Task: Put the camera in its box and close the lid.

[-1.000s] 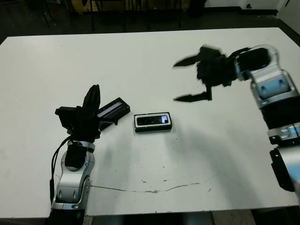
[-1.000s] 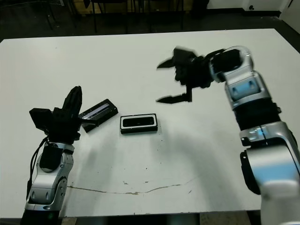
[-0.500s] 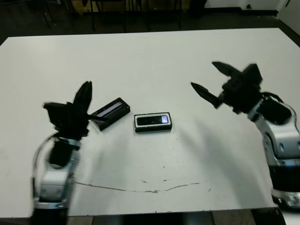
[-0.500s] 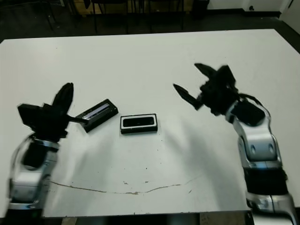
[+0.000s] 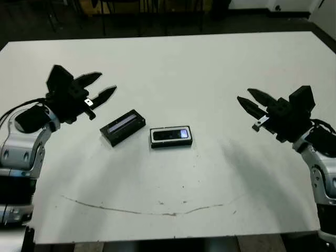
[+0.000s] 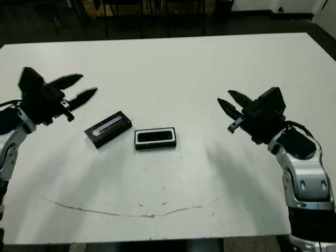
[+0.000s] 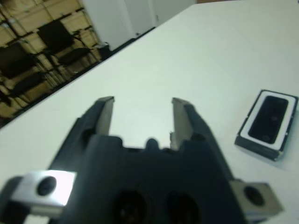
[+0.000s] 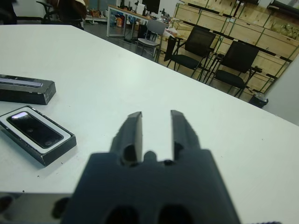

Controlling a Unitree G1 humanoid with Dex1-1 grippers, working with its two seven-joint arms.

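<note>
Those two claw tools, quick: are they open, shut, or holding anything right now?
Left tool: open, holding nothing, above the table.
Right tool: open, holding nothing.

In the right wrist view the lid (image 8: 25, 89) is cut off by the picture's edge, and the gripper body is blurred.

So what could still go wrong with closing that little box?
The lid lies askew beside the box, one corner near it, so grasping it might nudge the box. Both grippers, left and right, hang open, the left one near the lid, so a short reach remains. The camera already lies inside; a crooked lid might not seat.
</note>
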